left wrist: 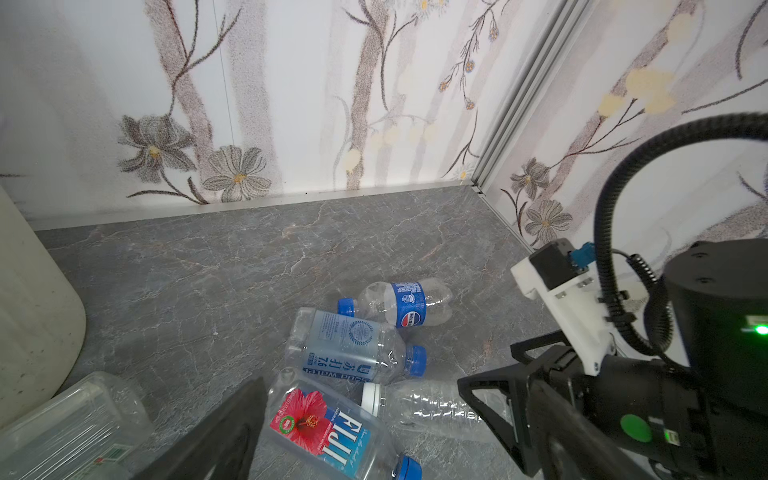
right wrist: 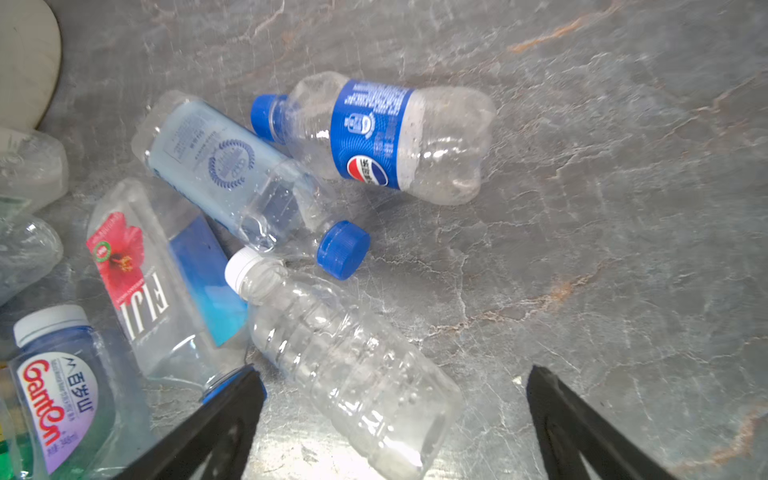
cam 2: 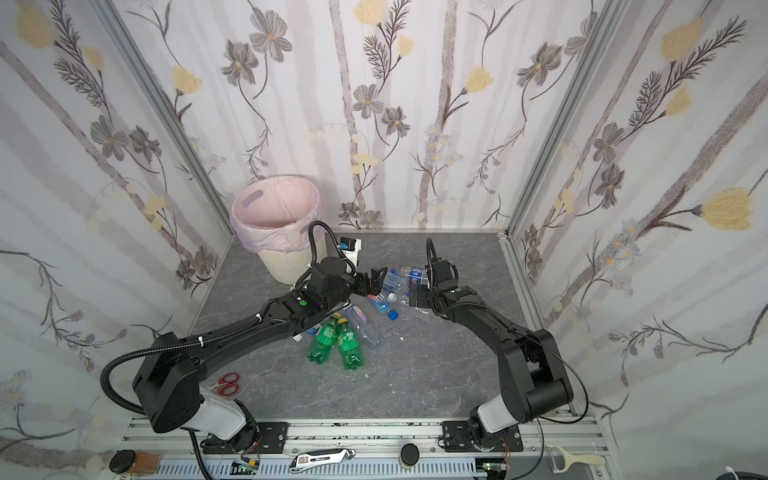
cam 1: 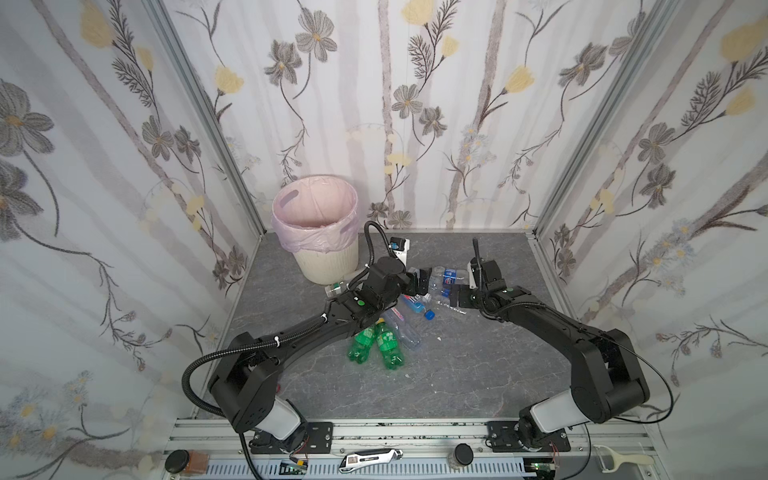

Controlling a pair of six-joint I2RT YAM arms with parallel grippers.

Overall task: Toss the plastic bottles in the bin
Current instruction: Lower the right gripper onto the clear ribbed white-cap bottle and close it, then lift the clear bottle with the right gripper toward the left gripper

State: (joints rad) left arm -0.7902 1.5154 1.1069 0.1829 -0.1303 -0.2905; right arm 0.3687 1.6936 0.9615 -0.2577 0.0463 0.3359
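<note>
- Top views: bin [cam 1: 328, 266] stands upright, pink liner [cam 1: 309, 241] folded over its rim. The plastic bottles [cam 1: 409, 332] lie on the table [cam 1: 457, 374] near the bin's base, with the green pair [cam 1: 388, 347] nearest the front edge.
- Left gripper [cam 1: 422, 280] hovers over the bottles near the bin, jaws spread wide. Right gripper [cam 1: 455, 299] sits farther from the bin, jaws also spread.
- Left wrist: Pepsi-label bottle [left wrist: 405, 303] and Fiji bottle [left wrist: 328, 428] lie on their sides, apart from the bin wall.
- Right wrist: white-capped clear bottle [right wrist: 345, 365] lies between the spread fingers, unclamped.
</note>
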